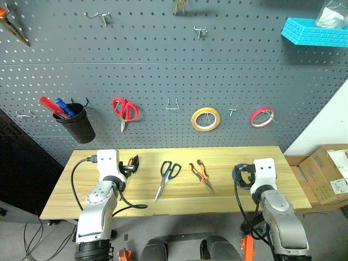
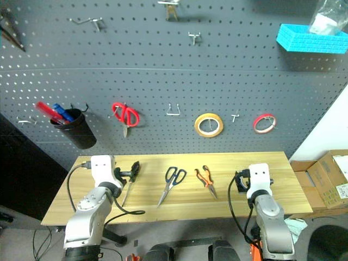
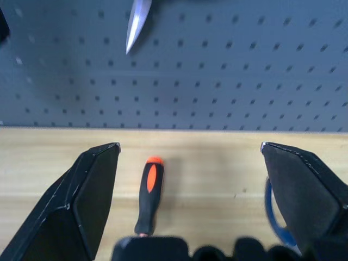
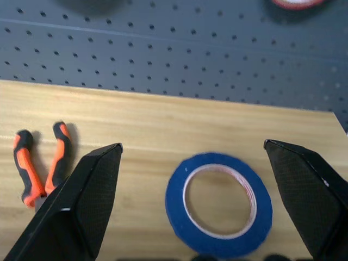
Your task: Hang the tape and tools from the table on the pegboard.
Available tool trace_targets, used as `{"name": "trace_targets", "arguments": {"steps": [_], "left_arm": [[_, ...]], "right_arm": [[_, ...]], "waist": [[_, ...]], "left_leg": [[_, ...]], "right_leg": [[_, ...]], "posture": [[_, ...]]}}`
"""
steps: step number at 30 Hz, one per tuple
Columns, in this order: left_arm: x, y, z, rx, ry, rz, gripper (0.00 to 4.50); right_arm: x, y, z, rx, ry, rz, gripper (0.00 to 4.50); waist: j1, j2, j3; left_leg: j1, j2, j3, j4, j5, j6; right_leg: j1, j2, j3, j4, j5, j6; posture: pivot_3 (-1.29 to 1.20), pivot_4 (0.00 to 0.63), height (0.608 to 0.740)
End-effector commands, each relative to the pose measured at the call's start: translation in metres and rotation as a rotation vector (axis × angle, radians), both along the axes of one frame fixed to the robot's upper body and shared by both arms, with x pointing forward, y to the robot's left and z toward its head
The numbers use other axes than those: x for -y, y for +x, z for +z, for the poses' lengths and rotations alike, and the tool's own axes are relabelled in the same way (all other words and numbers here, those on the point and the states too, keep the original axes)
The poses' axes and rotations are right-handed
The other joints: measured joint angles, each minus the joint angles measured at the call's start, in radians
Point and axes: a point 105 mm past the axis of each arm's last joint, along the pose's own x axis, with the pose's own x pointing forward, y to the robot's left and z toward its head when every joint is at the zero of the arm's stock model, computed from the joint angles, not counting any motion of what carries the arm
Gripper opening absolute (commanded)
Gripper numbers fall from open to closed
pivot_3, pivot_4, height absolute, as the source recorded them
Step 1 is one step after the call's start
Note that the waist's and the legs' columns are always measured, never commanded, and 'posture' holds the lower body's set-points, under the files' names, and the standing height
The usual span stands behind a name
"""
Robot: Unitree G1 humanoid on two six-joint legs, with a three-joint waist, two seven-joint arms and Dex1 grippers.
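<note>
Nearest us, both claws stand with fingers wide apart and empty, each poised well above what we judge is its first pick: our left claw [image 3: 187, 179] over the screwdriver [image 3: 149, 190] near the table's [image 1: 179, 204] left end, our right claw [image 4: 193, 185] over the blue tape [image 4: 219, 204] lying flat near the right end. Mid-table lie the scissors [image 1: 167, 176] and pliers [image 1: 202, 175], flat and apart. Beyond the far edge, the pegboard [image 1: 163, 65] has free hooks [image 1: 172, 104] waiting.
</note>
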Motion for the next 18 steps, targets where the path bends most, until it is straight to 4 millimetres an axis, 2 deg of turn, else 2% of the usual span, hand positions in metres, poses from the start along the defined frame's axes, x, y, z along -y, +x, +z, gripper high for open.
{"name": "trace_targets", "arguments": {"steps": [1, 7, 18], "left_arm": [[0.003, 0.005, 0.017, 0.068, 0.019, -0.040, 4.47], [0.001, 0.003, 0.018, 0.085, 0.023, -0.021, 4.47], [0.006, -0.006, 0.019, 0.084, -0.005, -0.016, 4.47]], "right_arm": [[0.009, 0.004, 0.020, 0.082, -0.006, -0.021, 4.50], [0.012, 0.006, 0.024, 0.092, -0.010, -0.017, 4.50], [-0.001, 0.006, 0.020, 0.057, -0.020, 0.061, 4.50]], "waist": [[-0.001, 0.000, 0.000], [-0.002, 0.000, 0.000], [0.000, 0.000, 0.000]], "left_leg": [[-0.001, 0.000, 0.000, 0.000, 0.000, 0.000], [-0.001, 0.000, 0.000, 0.000, 0.000, 0.000], [-0.003, 0.000, 0.000, 0.000, 0.000, 0.000]], "right_leg": [[-0.001, 0.000, 0.000, 0.000, 0.000, 0.000], [-0.002, 0.000, 0.000, 0.001, 0.000, 0.000], [-0.004, 0.001, 0.000, 0.002, 0.000, 0.000]], "posture": [[0.08, 0.057, 0.740], [0.09, 0.048, 0.740], [0.11, 0.067, 0.740]]}}
